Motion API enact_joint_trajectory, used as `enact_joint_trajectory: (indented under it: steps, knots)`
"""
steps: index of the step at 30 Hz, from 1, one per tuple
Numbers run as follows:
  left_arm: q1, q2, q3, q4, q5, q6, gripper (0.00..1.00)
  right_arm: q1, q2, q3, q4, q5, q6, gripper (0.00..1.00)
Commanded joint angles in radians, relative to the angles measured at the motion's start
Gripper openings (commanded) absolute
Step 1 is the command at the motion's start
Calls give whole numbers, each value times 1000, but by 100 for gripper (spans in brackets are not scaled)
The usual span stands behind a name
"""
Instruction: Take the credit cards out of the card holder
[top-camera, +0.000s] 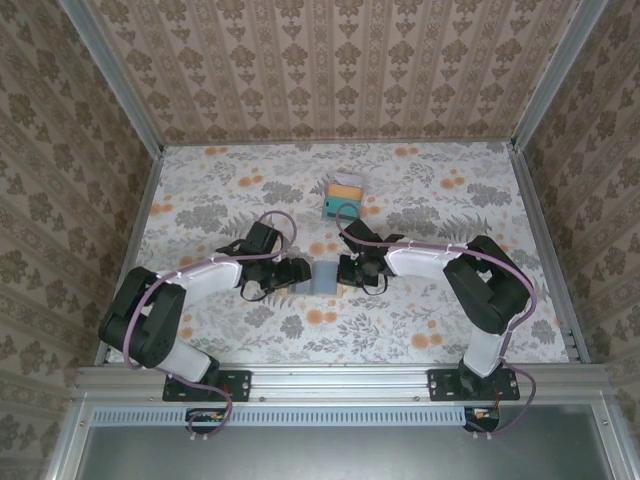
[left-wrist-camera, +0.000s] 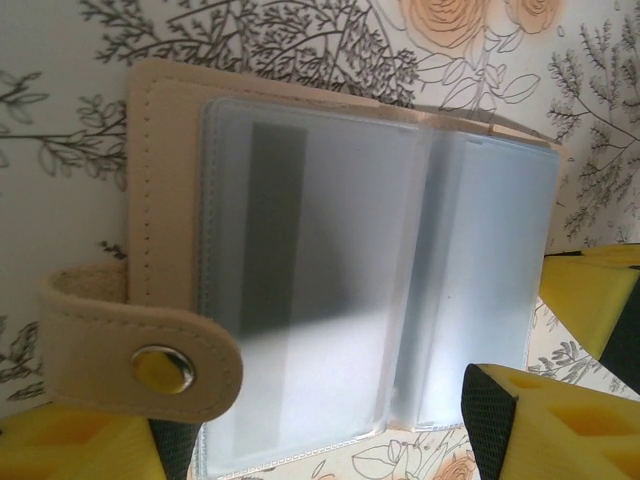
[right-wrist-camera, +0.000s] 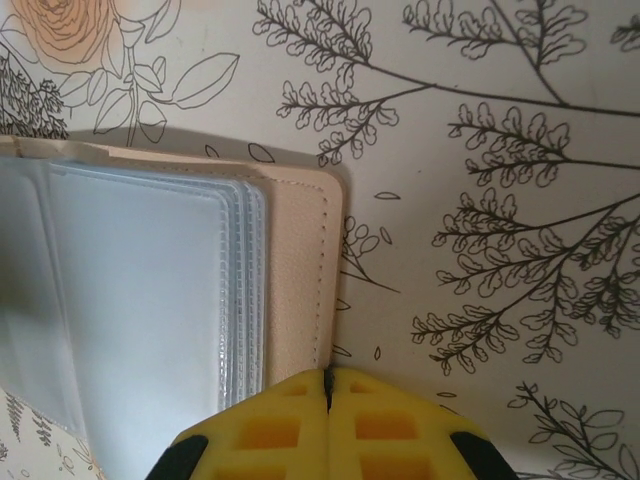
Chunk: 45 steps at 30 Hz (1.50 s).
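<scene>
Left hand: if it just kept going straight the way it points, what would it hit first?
Most likely the open card holder, lying right ahead of the left hand, partly between its spread fingers. How high the hand sits above it is unclear.

The flower-patterned tabletop (top-camera: 450, 300) carries the open card holder (top-camera: 324, 278) around its middle, nearer the near edge. The credit cards (top-camera: 343, 197) lie piled toward the far edge.
</scene>
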Motion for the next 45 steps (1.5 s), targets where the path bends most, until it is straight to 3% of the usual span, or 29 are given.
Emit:
enact_joint_trajectory:
  steps: [1, 12, 19, 24, 32, 39, 45]
  knots:
    - [-30, 18, 19, 57, 62, 2, 73, 7, 22, 7, 5, -14, 19, 0]
    - [-60, 12, 71, 52, 89, 19, 75, 7, 22, 6, 6, -16, 23, 0]
    - [-63, 3, 95, -23, 40, 49, 86, 6, 9, 6, -10, 0, 21, 0]
    - [-37, -30, 95, -92, 1, 83, 85, -1, -35, 8, -25, 24, 26, 8]
    - [64, -42, 66, -87, 40, 129, 74, 5, -97, 20, 5, 14, 40, 19]
    - [79, 4, 46, -56, 41, 136, 52, 27, -84, 41, 111, -56, 90, 22]
    - [89, 36, 24, -35, 37, 142, 46, 45, 2, 61, 238, -129, 176, 21]
